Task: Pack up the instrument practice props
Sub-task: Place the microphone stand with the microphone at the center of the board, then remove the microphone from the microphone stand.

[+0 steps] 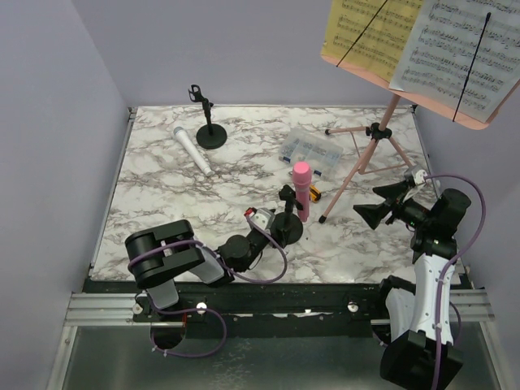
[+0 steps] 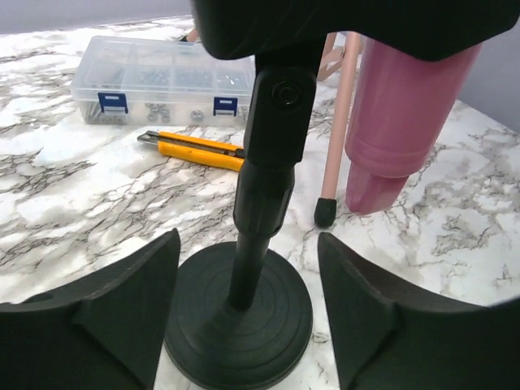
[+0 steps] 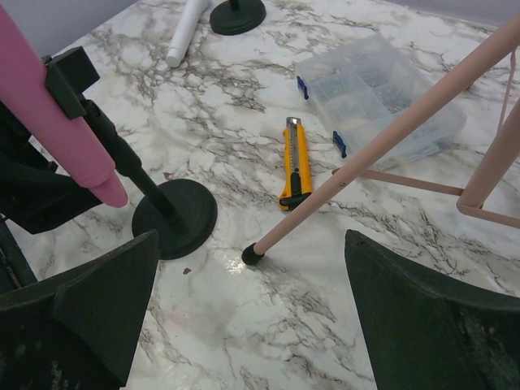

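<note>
A pink microphone (image 1: 301,191) stands upright in a black round-based mic holder (image 1: 287,228) near the table's front middle. My left gripper (image 2: 248,313) is open, its fingers (image 2: 122,301) either side of that holder's base (image 2: 260,341) with gaps to the stem. The white microphone (image 1: 192,150) lies flat at the back left beside the second holder (image 1: 210,130). The pink tripod music rack (image 1: 370,154) stands on the right, carrying a yellow page (image 1: 366,32) and a white page (image 1: 459,57). My right gripper (image 3: 252,325) hangs open and holds nothing, to the right of the front tripod foot (image 3: 253,254).
A clear compartment box (image 1: 313,150) sits behind the pink microphone, and a yellow-and-black utility knife (image 3: 294,162) lies between it and the tripod foot. The tripod legs spread low over the right side of the marble table (image 1: 162,195). Walls close in the left and back.
</note>
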Motion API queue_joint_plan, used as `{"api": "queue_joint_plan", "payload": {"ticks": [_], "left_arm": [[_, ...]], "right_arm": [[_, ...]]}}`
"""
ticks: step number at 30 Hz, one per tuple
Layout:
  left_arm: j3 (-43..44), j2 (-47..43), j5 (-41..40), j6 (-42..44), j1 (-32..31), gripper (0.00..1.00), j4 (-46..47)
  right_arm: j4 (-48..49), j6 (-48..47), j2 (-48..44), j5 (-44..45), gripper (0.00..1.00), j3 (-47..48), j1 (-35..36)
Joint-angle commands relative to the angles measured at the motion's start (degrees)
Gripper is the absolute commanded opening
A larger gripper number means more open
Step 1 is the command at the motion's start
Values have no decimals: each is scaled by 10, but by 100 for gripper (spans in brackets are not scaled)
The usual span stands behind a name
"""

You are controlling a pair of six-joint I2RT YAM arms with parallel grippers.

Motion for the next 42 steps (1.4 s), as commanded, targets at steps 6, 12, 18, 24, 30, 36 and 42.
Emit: {"api": "queue_joint_plan", "payload": {"ticks": [6,12,18,24,30,36,42], "left_arm": [[-91,-157,112,4,0,88,-42],[-33,-364,225,21,35,93,-405],[-14,-461,251,83,70,94,-529],[12,-469,265,104,103,94,-572],[23,-461,313,115,129,95,-582],[20,-456,344,113,134,95,-575],[32,-457,343,143,142,95,-575]], "right_arm": [[-59,-61,8,-134,99,16,-4],[-142,-143,54,-214,100,62,8],[-323,-289,98,-198,100,139,67],[-397,-364,160,-122,99,179,137],[-399,-381,245,-57,99,256,284],[-353,-374,290,-28,100,320,332],[-339,-356,340,-23,100,394,402]]}}
